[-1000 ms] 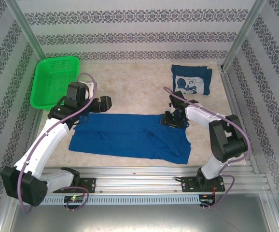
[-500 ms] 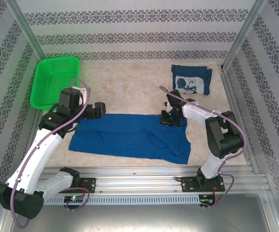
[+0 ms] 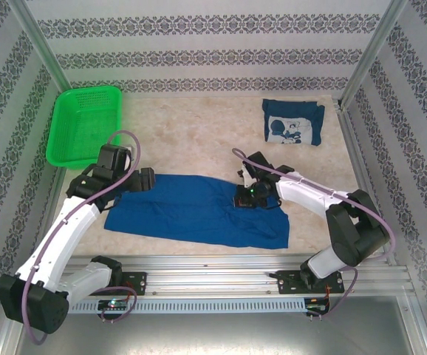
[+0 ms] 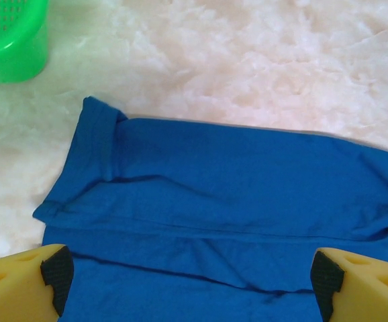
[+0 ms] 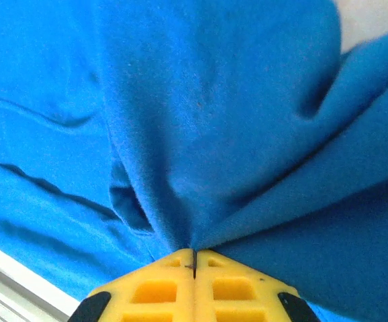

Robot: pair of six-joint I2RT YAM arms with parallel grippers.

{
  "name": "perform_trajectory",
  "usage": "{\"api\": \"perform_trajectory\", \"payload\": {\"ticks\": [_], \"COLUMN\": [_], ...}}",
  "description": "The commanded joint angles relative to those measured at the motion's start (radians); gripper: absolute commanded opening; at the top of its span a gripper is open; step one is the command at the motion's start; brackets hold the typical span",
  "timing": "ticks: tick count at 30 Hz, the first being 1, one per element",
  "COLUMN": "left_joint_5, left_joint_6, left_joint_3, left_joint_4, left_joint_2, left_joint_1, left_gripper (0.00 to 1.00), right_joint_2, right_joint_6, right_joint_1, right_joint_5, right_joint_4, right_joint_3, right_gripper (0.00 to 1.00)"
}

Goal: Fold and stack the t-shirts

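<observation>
One blue t-shirt [image 3: 191, 212] lies spread as a long band across the near half of the table, plain side up. My right gripper [image 3: 244, 198] is shut on a pinch of its cloth near the right end, and the fabric [image 5: 214, 121] bunches up from the closed tips [image 5: 194, 253]. Over the shirt's left end hovers my left gripper [image 3: 144, 180], open, with its two fingertips [image 4: 58, 277] wide apart above the flat cloth [image 4: 234, 188] and nothing between them. A second t-shirt [image 3: 293, 122] lies folded at the back right, print up.
A green mesh basket [image 3: 84, 122] stands at the back left, and its corner [image 4: 9, 37] is near the left gripper. Bare marbled tabletop [image 3: 199, 133] stretches behind the shirt. A metal rail [image 3: 221, 262] runs along the near edge. Patterned walls close in on three sides.
The right gripper closed on the shirt's right upper edge and pulled it left and nearer. The left gripper moved nearer, down over the shirt's left end.
</observation>
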Motion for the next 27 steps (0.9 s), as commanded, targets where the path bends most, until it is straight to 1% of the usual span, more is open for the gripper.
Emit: {"api": "perform_trajectory", "payload": {"ticks": [1, 3, 6, 11, 14, 15, 16, 17, 19, 20, 22, 24, 27], "left_joint_5": [-0.013, -0.003, 0.012, 0.04, 0.035, 0.031, 0.024, 0.013, -0.001, -0.003, -0.004, 0.0, 0.012], "left_joint_6": [-0.028, -0.029, -0.035, -0.045, -0.044, -0.046, -0.048, -0.053, -0.063, -0.067, -0.077, -0.077, -0.079], "left_joint_3": [-0.021, -0.029, -0.044, -0.054, -0.067, -0.07, -0.074, -0.08, -0.088, -0.091, -0.094, -0.097, -0.087], "left_joint_4": [-0.016, -0.003, 0.017, 0.039, 0.051, 0.048, 0.047, 0.048, 0.045, 0.049, 0.059, 0.08, 0.109], "left_joint_2": [0.014, 0.024, 0.043, 0.075, 0.085, 0.091, 0.098, 0.105, 0.121, 0.13, 0.148, 0.17, 0.211], "left_joint_1": [0.011, 0.011, 0.01, 0.01, 0.01, 0.011, 0.011, 0.011, 0.011, 0.011, 0.012, 0.011, 0.011], "left_gripper": [0.92, 0.92, 0.91, 0.9, 0.9, 0.9, 0.9, 0.9, 0.9, 0.91, 0.91, 0.91, 0.91], "right_joint_2": [-0.023, -0.021, 0.002, 0.083, 0.171, 0.195, 0.217, 0.233, 0.249, 0.248, 0.219, 0.156, 0.039], "right_joint_6": [0.031, 0.034, 0.042, 0.038, 0.003, -0.009, -0.029, -0.041, -0.055, -0.055, -0.056, -0.056, -0.048], "right_joint_1": [-0.007, -0.026, -0.077, -0.174, -0.211, -0.213, -0.216, -0.219, -0.224, -0.23, -0.236, -0.231, -0.229], "right_joint_5": [0.065, 0.09, 0.111, 0.14, 0.124, 0.128, 0.132, 0.141, 0.159, 0.163, 0.159, 0.151, 0.099], "right_joint_4": [-0.038, -0.031, -0.009, 0.038, 0.021, 0.015, 0.009, -0.003, -0.016, -0.028, -0.041, -0.035, -0.002], "right_joint_3": [-0.033, -0.031, -0.014, 0.069, 0.161, 0.188, 0.216, 0.244, 0.276, 0.288, 0.288, 0.257, 0.178], "right_gripper": [0.11, 0.12, 0.11, 0.1, 0.18, 0.25, 0.34, 0.39, 0.45, 0.47, 0.47, 0.48, 0.51]}}
